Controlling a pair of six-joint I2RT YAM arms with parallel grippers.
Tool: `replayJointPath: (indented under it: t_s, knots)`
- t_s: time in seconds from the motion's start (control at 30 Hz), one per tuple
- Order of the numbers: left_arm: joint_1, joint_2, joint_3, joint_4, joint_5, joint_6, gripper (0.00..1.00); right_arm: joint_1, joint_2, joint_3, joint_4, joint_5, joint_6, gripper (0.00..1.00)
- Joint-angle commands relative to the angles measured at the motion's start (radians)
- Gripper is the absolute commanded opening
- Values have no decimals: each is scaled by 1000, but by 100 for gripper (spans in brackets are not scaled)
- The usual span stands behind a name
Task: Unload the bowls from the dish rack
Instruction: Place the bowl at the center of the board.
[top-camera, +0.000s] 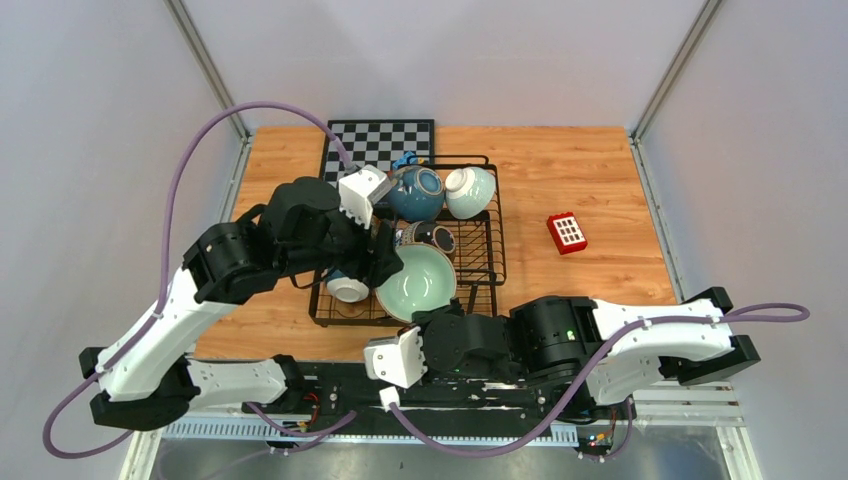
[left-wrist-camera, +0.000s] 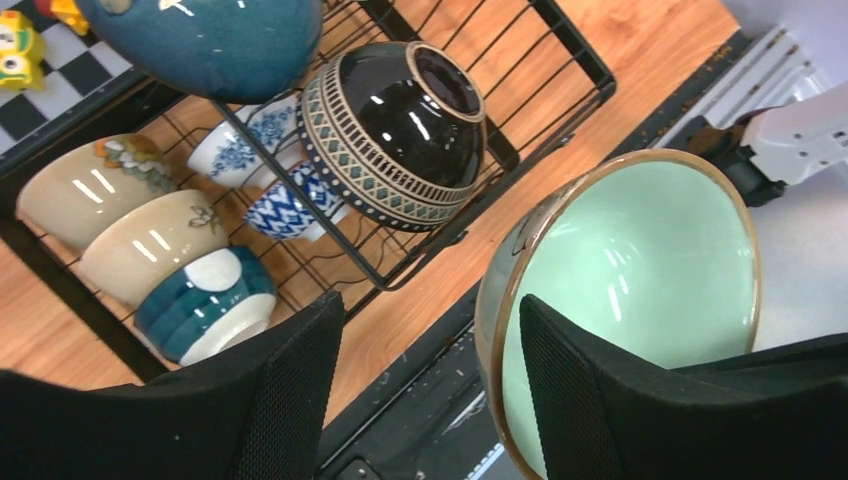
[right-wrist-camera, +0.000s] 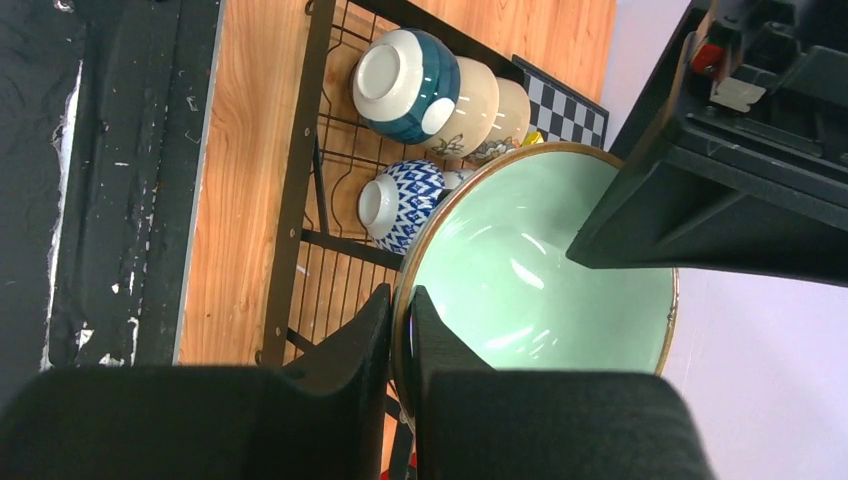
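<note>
The large pale mint green bowl (top-camera: 420, 280) (left-wrist-camera: 640, 260) (right-wrist-camera: 530, 270) hangs tilted at the near edge of the black wire dish rack (top-camera: 480, 230) (left-wrist-camera: 580, 50) (right-wrist-camera: 300, 150). My right gripper (top-camera: 430, 318) (right-wrist-camera: 402, 295) is shut on its near rim. My left gripper (top-camera: 385, 262) (left-wrist-camera: 428, 305) is open and straddles its left rim, one finger inside the bowl and a wide gap to the other. In the rack lie a teal blue bowl (left-wrist-camera: 210, 40), a dark patterned bowl (left-wrist-camera: 400, 130), a blue-and-white bowl (left-wrist-camera: 285, 205), two beige bowls (left-wrist-camera: 90, 195) and a blue-banded bowl (left-wrist-camera: 205, 305).
A chessboard (top-camera: 380, 140) lies behind the rack with small coloured toys (left-wrist-camera: 20, 50) on it. A red block (top-camera: 567, 232) sits on the wooden table to the right of the rack. A pale bowl (top-camera: 470, 190) lies at the rack's far right. The arms' black base rail runs just below the bowl.
</note>
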Motion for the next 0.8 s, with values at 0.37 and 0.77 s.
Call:
replayJointPath:
  t_s: [0.37, 0.77]
  knots:
    - [-14, 7, 61, -91, -48, -19, 37, -8, 2, 48, 22, 16, -8, 0]
    - [-21, 21, 54, -135, -39, -24, 35, -8, 39, 68, 29, 31, -24, 0]
